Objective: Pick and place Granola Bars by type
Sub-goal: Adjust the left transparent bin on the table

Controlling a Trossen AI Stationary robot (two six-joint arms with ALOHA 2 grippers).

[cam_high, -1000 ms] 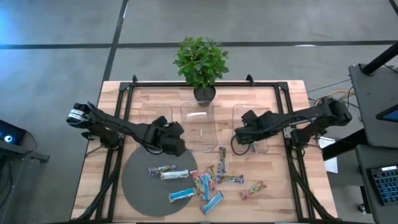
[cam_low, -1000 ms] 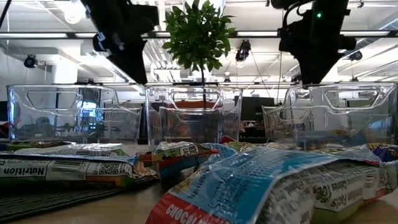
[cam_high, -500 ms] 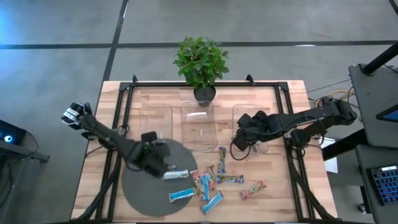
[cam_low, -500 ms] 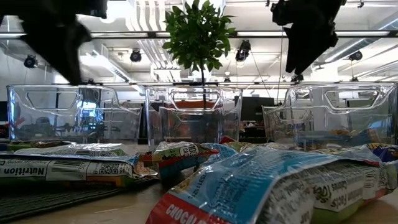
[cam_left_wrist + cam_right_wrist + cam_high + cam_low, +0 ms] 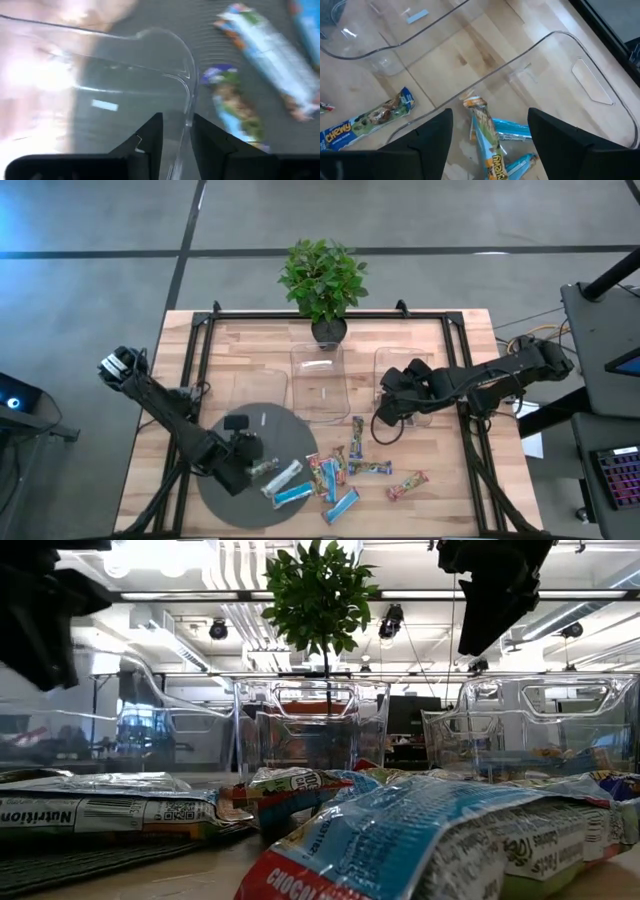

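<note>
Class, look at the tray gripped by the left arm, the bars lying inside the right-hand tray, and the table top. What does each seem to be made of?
Tray: clear, glossy plastic, apparently; the mat shows through it.
Bars: shiny printed wrappers, film or foil, crinkled at the ends.
Table top: pale wood, probably, with visible grain and plank joints, matt.

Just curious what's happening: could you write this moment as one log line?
left gripper: shut on left tray wall, over mat | right gripper: open above right tray, blue bars inside
</note>
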